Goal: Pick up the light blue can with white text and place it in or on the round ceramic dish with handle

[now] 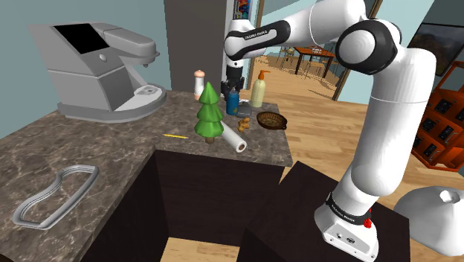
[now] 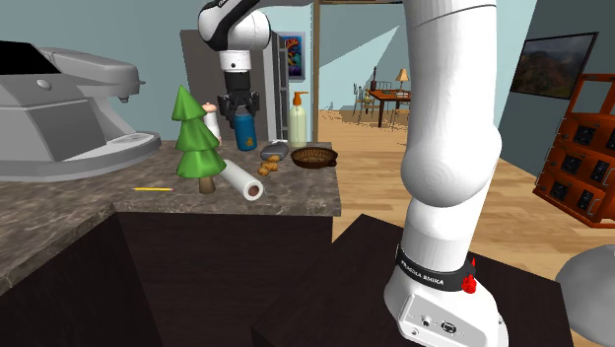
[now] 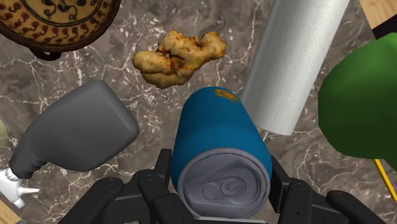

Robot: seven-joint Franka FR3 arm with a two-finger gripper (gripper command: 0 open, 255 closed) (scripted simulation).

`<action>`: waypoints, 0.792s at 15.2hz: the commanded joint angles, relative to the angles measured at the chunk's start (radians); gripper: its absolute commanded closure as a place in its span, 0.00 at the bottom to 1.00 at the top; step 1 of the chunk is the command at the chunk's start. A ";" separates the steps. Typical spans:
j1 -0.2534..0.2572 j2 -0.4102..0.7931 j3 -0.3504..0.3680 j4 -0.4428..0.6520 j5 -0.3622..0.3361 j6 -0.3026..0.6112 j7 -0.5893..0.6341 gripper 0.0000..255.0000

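A blue can (image 3: 219, 137) with a silver pull-tab top stands between the gripper's black fingers, which clasp its sides just below the rim. My gripper (image 3: 219, 188) is shut on it. From the side, the gripper (image 2: 239, 106) points straight down with the can (image 2: 241, 129) under it at the back of the marble counter; the can (image 1: 233, 101) is behind the green tree. I cannot tell whether the can rests on the counter or hangs just above it. The round brown patterned dish (image 1: 271, 119) (image 2: 313, 156) (image 3: 57, 19) with a small handle sits near the counter's far corner, beside the can.
A ginger root (image 3: 180, 57), a grey spray bottle (image 3: 76, 130) and a paper towel roll (image 3: 296, 63) lie close around the can. A green toy tree (image 1: 210, 112), a soap dispenser (image 1: 258, 91) and a coffee machine (image 1: 97, 67) stand on the counter. The counter edge (image 2: 296, 209) drops off past the dish.
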 commanded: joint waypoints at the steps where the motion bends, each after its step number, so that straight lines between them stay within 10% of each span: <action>1: 0.000 -0.005 0.000 0.020 -0.001 -0.025 0.001 1.00; 12: -0.052 -0.124 -0.038 -0.046 -0.004 -0.077 -0.090 1.00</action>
